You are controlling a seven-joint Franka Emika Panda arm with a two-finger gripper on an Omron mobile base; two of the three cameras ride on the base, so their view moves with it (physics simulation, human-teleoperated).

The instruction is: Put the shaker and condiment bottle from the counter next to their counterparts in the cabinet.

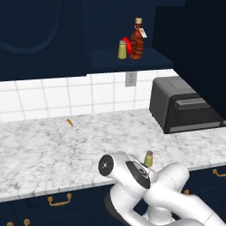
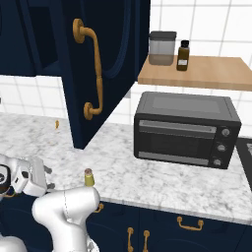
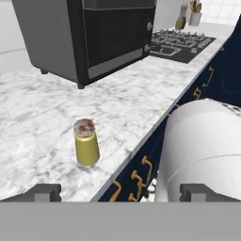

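White marble counter [image 1: 53,150] with grey veins runs below a tiled wall, with navy drawers and brass handles under its front edge. Near that front edge stands the small yellow-olive cylindrical shaker [image 3: 86,143] with its brownish cap, upright and alone. In the hand view it sits just ahead of the gripper [image 3: 120,192], a little left of centre; the two dark fingertips [image 3: 44,190] stand spread wide with nothing between them, clear of the shaker. A black toaster oven [image 2: 186,129] rests toward the counter's back edge. Up on the shelf of the dark navy wall cabinet [image 1: 132,59], the tall red-brown ribbed bottle with cork cap [image 1: 137,40] stands beside a second yellow-olive shaker [image 1: 122,50], with a slim red squeeze bottle [image 1: 127,45] partly hidden between them.
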